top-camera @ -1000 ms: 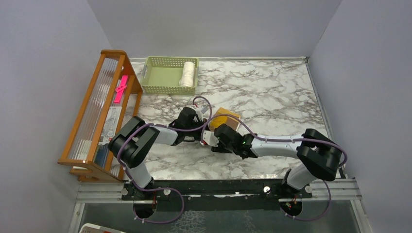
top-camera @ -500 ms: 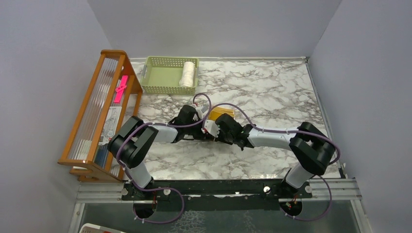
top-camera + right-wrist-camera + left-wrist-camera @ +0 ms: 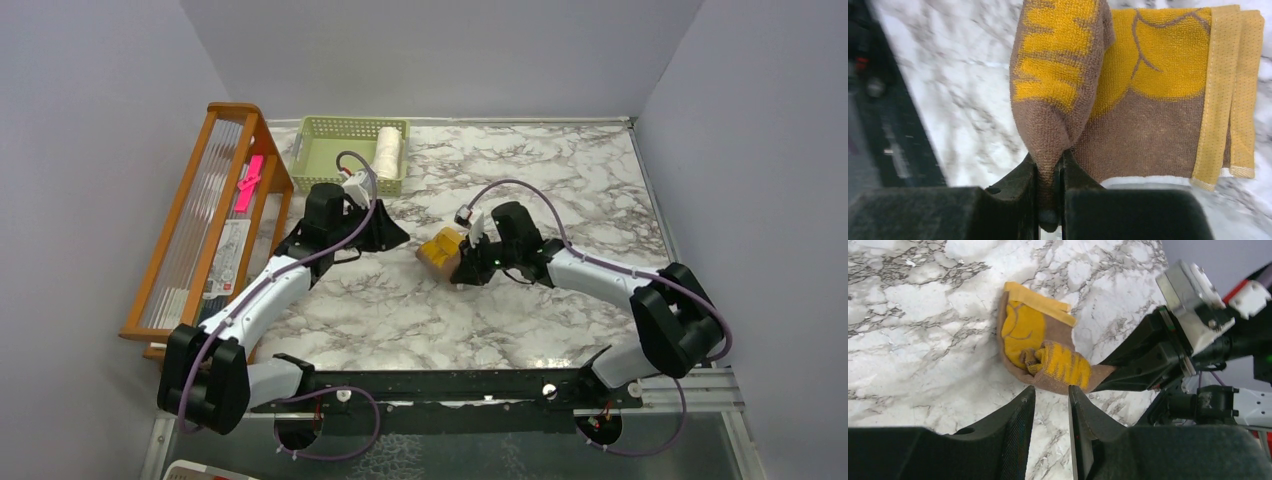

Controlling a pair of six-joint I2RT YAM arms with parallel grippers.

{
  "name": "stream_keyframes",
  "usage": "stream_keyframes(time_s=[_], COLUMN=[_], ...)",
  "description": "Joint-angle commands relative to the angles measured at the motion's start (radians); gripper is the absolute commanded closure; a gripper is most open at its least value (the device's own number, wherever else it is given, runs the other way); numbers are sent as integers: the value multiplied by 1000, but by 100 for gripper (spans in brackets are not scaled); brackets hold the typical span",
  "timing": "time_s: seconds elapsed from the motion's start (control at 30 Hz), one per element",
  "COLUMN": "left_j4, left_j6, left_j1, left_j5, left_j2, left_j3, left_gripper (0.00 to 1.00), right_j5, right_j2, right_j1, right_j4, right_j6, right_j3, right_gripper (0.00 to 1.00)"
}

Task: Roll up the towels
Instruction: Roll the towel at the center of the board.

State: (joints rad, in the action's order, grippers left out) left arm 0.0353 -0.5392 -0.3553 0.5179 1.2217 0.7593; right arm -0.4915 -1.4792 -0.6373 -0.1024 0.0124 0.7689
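The mustard-yellow towel (image 3: 440,247) with its brown reverse is held bunched and partly folded just above the marble table, mid-centre. My right gripper (image 3: 461,268) is shut on a brown fold of it; in the right wrist view that fold (image 3: 1050,125) is pinched between the jaws of the right gripper (image 3: 1050,167) and the rest of the towel (image 3: 1148,75) spreads beyond. My left gripper (image 3: 398,238) hovers just left of the towel, apart from it. In the left wrist view the left gripper (image 3: 1050,396) is open with only marble in the gap and the towel (image 3: 1035,335) ahead. A rolled cream-white towel (image 3: 387,152) lies in the basket.
The pale green basket (image 3: 330,160) stands at the back left of the table. A wooden rack (image 3: 215,220) with clear sheets and a pink item (image 3: 248,182) runs along the left edge. Grey walls enclose the marble top (image 3: 580,190).
My left gripper let go of the yellow towel, opened and pulled back to the left. My right gripper shut on the towel's fold and rose with it.
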Motion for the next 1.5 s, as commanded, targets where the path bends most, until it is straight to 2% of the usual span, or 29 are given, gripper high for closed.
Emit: stream_keyframes(time_s=[0.0, 0.17, 0.27, 0.37, 0.53, 0.63, 0.73, 0.9, 1.07, 1.23, 1.4, 1.43, 1.47], left_j4=[10, -109, -167, -225, -300, -335, -433, -566, -711, -737, -759, -762, -763], left_j6=[-7, -92, -150, -223, -321, -366, -434, -469, -509, -453, -379, -366, -356], left_j1=[-3, -43, -86, -112, -123, -125, -126, -128, -135, -139, -147, -150, -153], left_j5=[95, 104, 83, 68, 54, 76, 126, 180, 226, 189, 132, 123, 113], left_j2=[-22, -14, 4, 12, -16, -14, 6, 106, 241, 357, 515, 543, 565], left_j3=[-45, -151, -193, -230, -278, -283, -301, -317, -323, -326, -334, -333, -328], left_gripper=[67, 67, 66, 61, 46, 46, 57, 100, 100, 100, 100, 100, 100], right_j5=[-287, -353, -409, -434, -486, -497, -469, -460, -444, -426, -337, -306, -264], right_j2=[-10, -86, -125, -158, -253, -301, -313, -321, -325, -322, -282, -265, -246], right_j1=[31, 57, 64, 65, 67, 67, 67, 68, 68, 67, 67, 67, 67], right_j4=[145, 210, 324, 443, 484, 490, 448, 433, 413, 382, 201, 162, 122], right_j6=[-290, -478, -608, -728, -829, -840, -815, -802, -791, -775, -632, -595, -562], right_j3=[-24, -65, -110, -149, -136, -130, -119, -116, -115, -108, -35, -21, -5], right_gripper=[99, 99, 99, 99, 99, 99, 99, 99, 99, 99, 99, 98, 85])
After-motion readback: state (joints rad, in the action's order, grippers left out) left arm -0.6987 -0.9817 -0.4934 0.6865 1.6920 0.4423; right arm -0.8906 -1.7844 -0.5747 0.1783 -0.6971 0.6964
